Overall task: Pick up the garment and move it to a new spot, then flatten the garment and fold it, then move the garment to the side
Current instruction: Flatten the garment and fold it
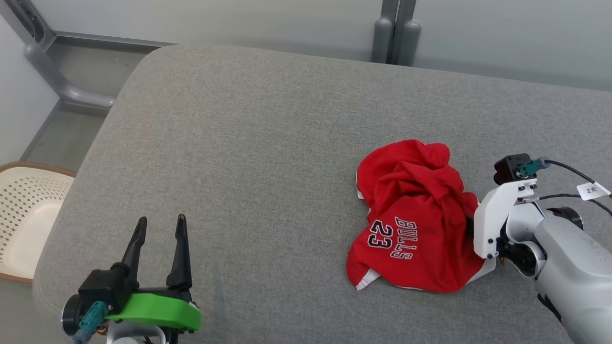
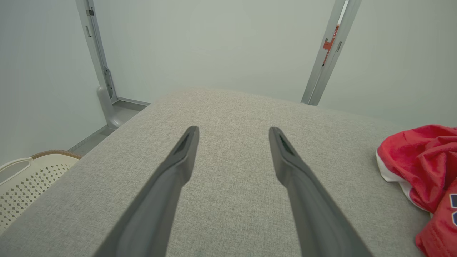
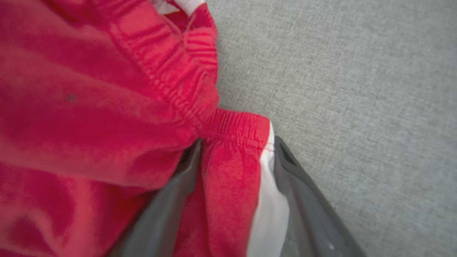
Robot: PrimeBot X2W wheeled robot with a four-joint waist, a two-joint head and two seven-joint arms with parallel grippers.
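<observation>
A crumpled red garment [image 1: 411, 215] with white trim and "BULLS 23" lettering lies on the grey padded table [image 1: 267, 143], right of centre. My right gripper [image 3: 237, 141] is open at the garment's right edge, and a bunch of its elastic waistband [image 3: 235, 125] sits between the two spread fingers. In the head view the garment covers those fingers, and the white right wrist [image 1: 497, 215] touches the cloth. My left gripper [image 1: 161, 220] stands open and holds nothing near the table's front left. The left wrist view has the garment [image 2: 421, 157] far off at its right edge.
A cream perforated basket [image 1: 24, 215] stands on the floor off the table's left edge, and the basket [image 2: 21, 185] also shows low on the left in the left wrist view. Grey frame posts [image 1: 397, 33] rise behind the table. Bare grey cloth spreads left of the garment.
</observation>
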